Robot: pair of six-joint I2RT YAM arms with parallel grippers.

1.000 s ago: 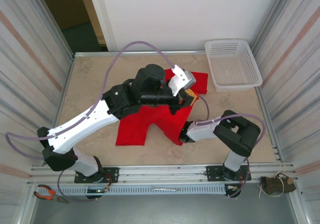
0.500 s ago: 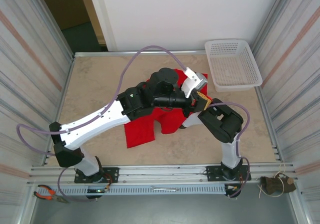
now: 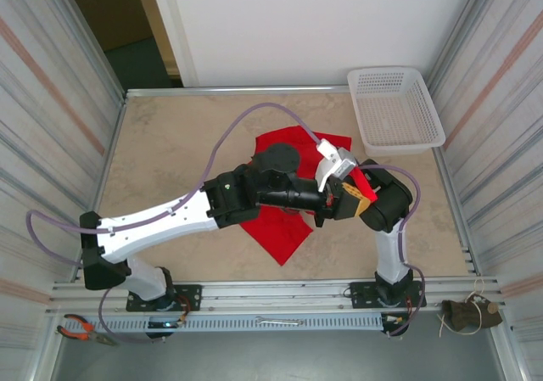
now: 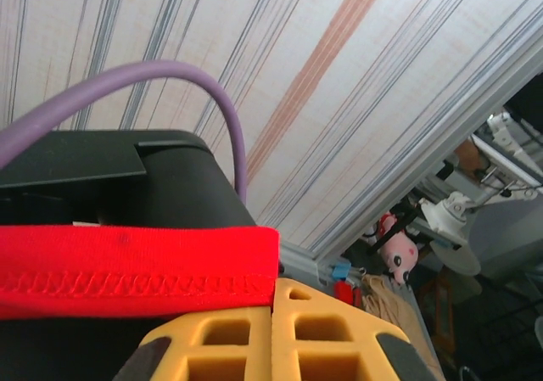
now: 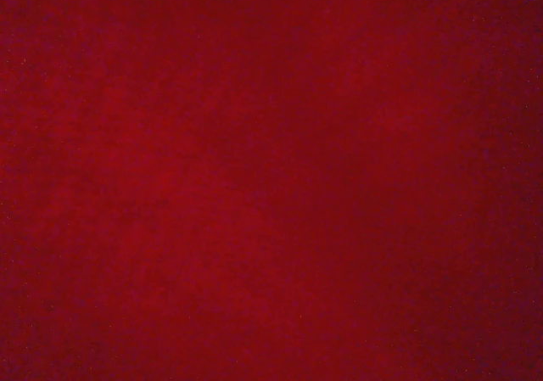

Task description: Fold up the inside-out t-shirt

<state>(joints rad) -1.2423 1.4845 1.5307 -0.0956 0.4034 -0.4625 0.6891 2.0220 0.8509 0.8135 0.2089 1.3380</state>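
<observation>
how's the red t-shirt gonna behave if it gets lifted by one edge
Probably floppy: the t-shirt lies bunched in uneven folds on the table, not flat. Likely light for its size: the left gripper carries one edge with just a pinch on the stitched hem. The rest would probably hang and drag.

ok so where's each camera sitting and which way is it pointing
top external: above and behind the bases, looking down at the table; left arm, right arm, t-shirt and white basket show.
left wrist: on the left gripper, facing the striped wall; its yellow fingers show, shut on the t-shirt's hem.
right wrist: lens close against the t-shirt's red cloth.
shared: top external and left wrist both show the left gripper holding the t-shirt.
</observation>
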